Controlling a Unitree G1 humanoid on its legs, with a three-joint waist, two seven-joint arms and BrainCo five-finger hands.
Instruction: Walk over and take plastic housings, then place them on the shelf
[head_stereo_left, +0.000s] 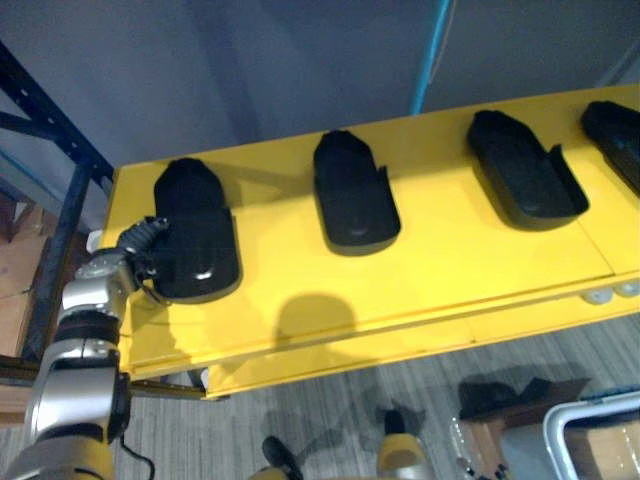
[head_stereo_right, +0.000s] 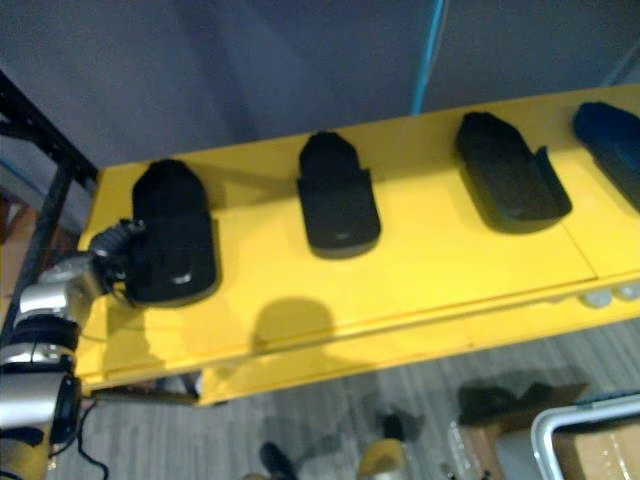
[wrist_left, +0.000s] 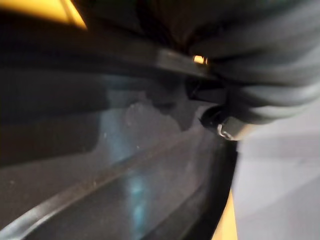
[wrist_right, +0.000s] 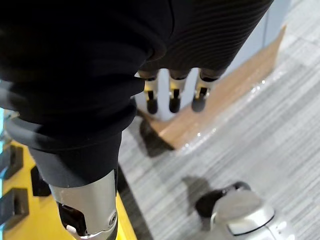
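Right, I see the long yellow shelf (head_stereo_left: 450, 260) carrying four black plastic shells in a row, well apart. The leftmost housing (head_stereo_left: 195, 230) lies at the shelf's left end, then the second housing (head_stereo_left: 352, 195), the third housing (head_stereo_left: 525, 170) and the fourth housing (head_stereo_left: 615, 130). My left robot hand (head_stereo_left: 140, 240) touches the leftmost housing's side; I cannot tell whether it is clamped. My right robot hand (wrist_right: 174, 95) hangs above the floor (wrist_right: 260, 150), fingers straight, empty.

Nothing you can read here: no legible text, label or number on the black housings (head_stereo_left: 352, 195) or the yellow shelf (head_stereo_left: 450, 255).
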